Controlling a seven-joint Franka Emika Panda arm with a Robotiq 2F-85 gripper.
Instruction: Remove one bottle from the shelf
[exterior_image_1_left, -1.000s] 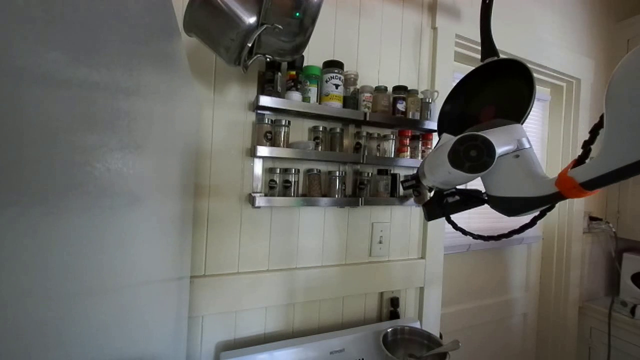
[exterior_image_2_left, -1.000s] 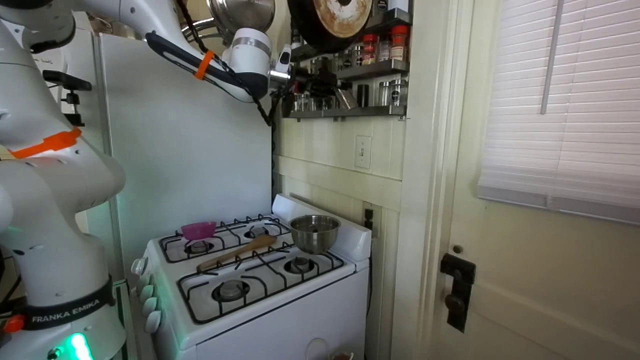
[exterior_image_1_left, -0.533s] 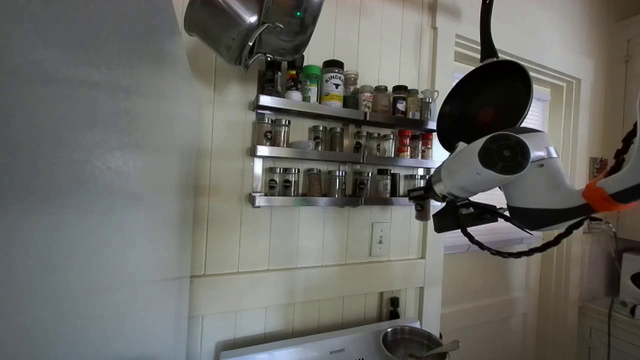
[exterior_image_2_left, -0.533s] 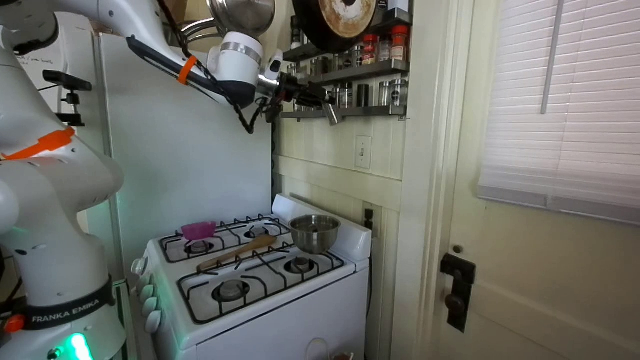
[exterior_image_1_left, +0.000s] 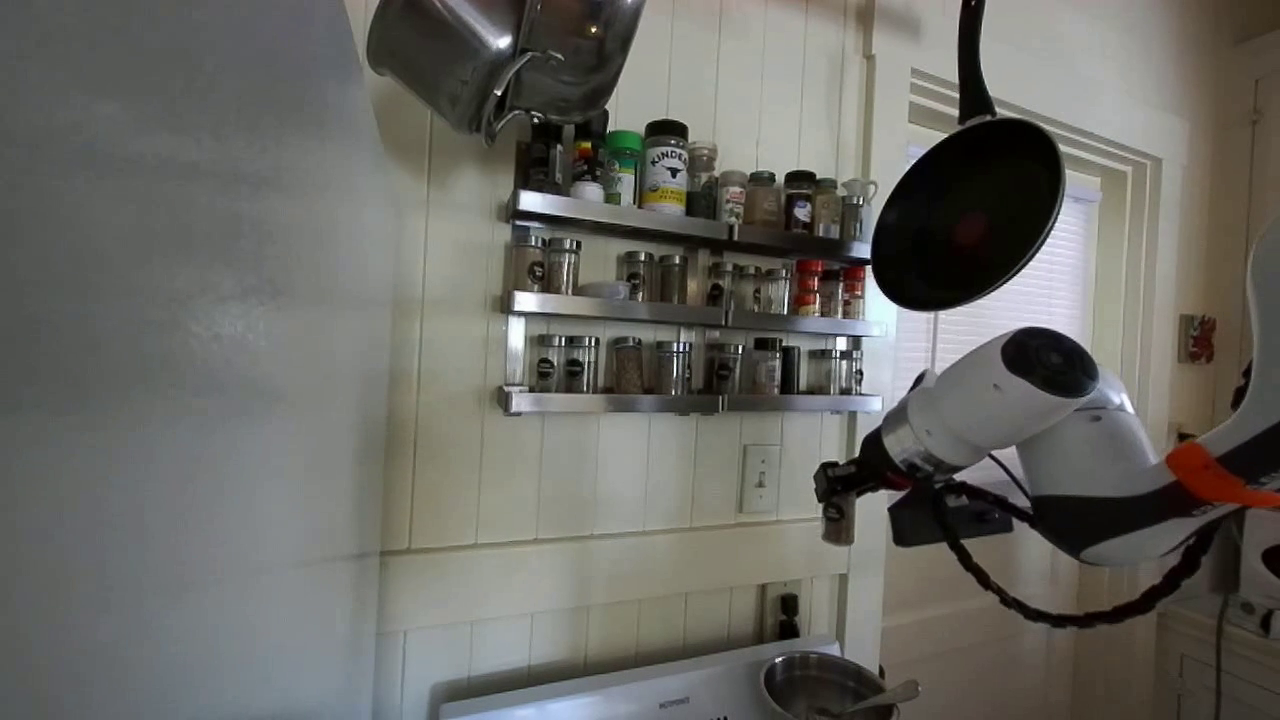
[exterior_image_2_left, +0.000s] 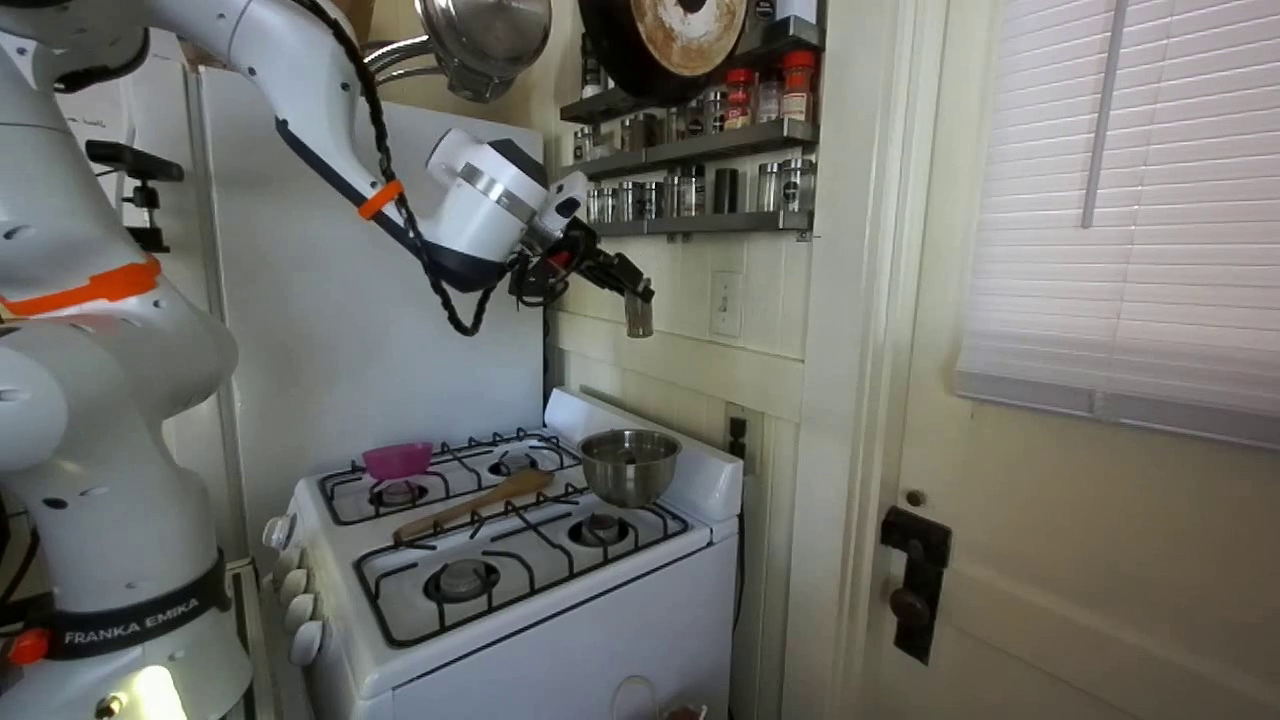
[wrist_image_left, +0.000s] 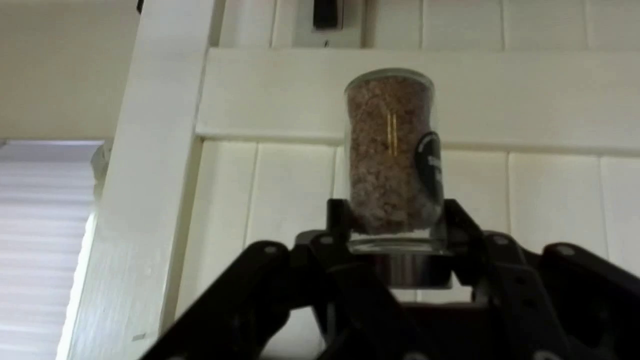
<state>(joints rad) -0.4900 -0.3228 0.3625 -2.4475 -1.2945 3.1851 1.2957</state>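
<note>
Bottle was pinched near its top by the closed hand. Slow, upright carriage was judged best.

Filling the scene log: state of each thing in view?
Glass spice jar: held in midair, near upright, capped
Gripper: shut on the jar
Spice shelves: all three tiers stocked
Black frying pan: hanging
Steel pot: hanging
Steel bowl: on the stove, utensil inside
Pink bowl: on the stove
Wooden spoon: lying on the stove
Window blind: lowered
Door: looks shut
</note>
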